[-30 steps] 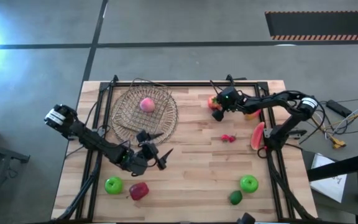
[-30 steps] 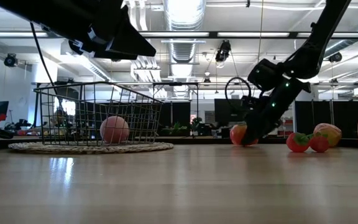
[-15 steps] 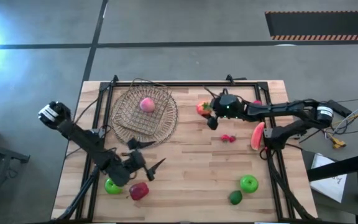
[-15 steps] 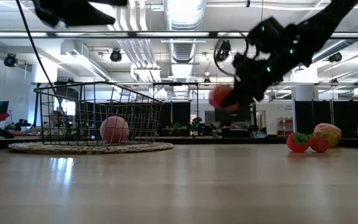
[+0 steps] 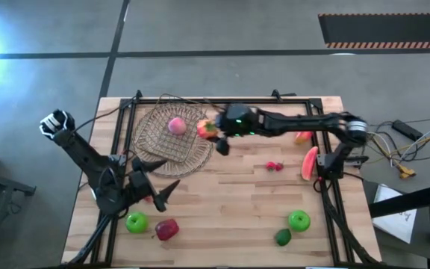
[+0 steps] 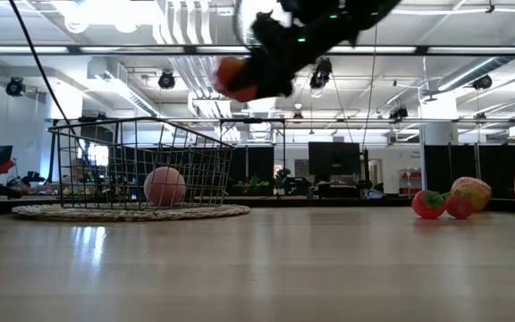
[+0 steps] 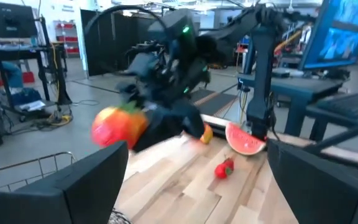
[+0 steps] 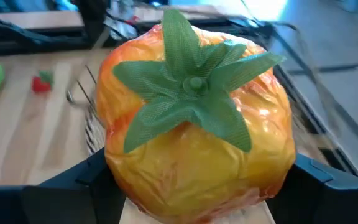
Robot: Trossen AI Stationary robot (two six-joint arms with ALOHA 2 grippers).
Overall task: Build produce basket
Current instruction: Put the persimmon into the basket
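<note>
High view: right pincer (image 5: 213, 134) clamps orange tomato (image 5: 206, 129).

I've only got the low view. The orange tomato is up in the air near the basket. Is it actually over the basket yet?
Observer: From above, the tomato in the right gripper hangs over the right edge of the basket, beside the peach.
Operator: Is the grip solid?
Observer: The right wrist view shows a finger pressed on each side of the tomato, its leafy top facing the camera.
Operator: Where's the left arm?
Observer: The left gripper is open over the front left of the table, by a green apple and the red apple.
</note>
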